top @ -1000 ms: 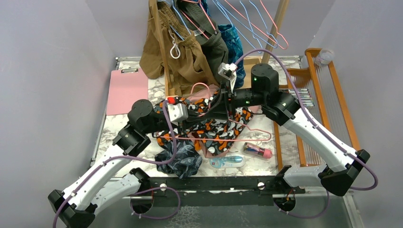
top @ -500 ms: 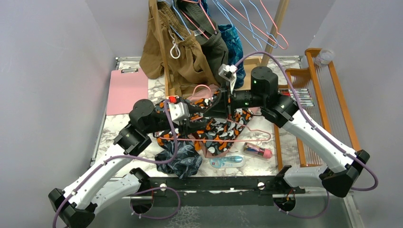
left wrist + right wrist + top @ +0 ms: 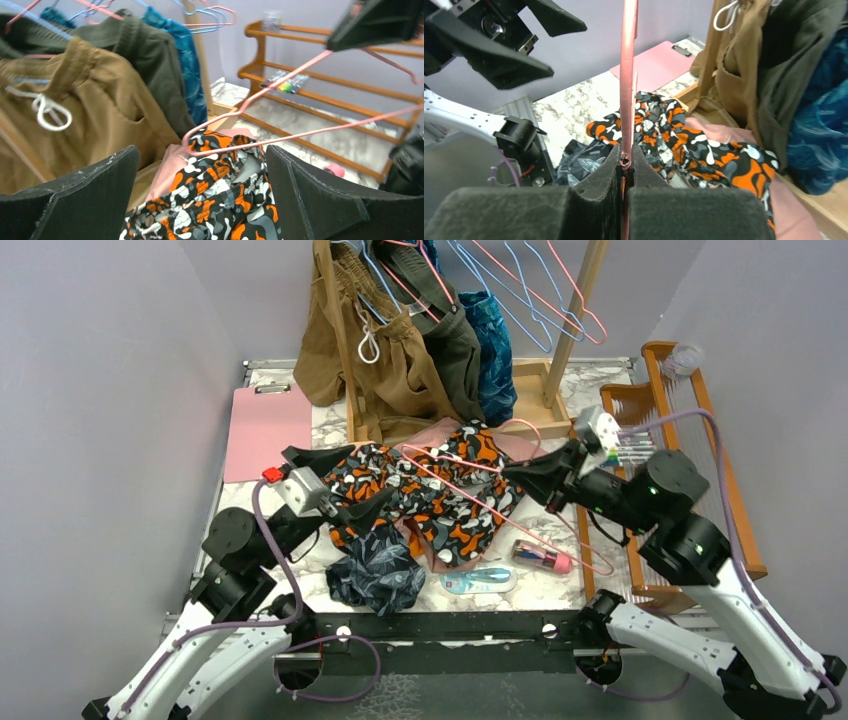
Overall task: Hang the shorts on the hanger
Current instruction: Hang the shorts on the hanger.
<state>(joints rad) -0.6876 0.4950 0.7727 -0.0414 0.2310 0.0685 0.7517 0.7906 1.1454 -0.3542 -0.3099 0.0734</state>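
The shorts (image 3: 430, 495), dark with orange, white and grey blobs, lie spread in the middle of the marble table. The thin pink wire hanger (image 3: 560, 542) slants across them, and its far corner (image 3: 189, 145) hangs above the fabric. My right gripper (image 3: 515, 477) is shut on the hanger wire (image 3: 628, 75), which runs up from between the pads in the right wrist view. My left gripper (image 3: 335, 480) hangs open at the shorts' left edge. In the left wrist view the shorts (image 3: 215, 205) lie between its spread fingers, and nothing is held.
Brown and green garments (image 3: 385, 355) hang on a wooden stand at the back, under blue and pink hangers (image 3: 520, 280). Navy leaf-print shorts (image 3: 375, 575) lie near the front, and dusty-pink shorts (image 3: 425, 540) lie under the shorts in the middle. A pink clipboard (image 3: 265, 430) is at left, a wooden rack (image 3: 690, 430) at right.
My left gripper opened, let go of the hanger and drew back to the left. My right gripper closed on the hanger and pulled back to the right, lifting it.
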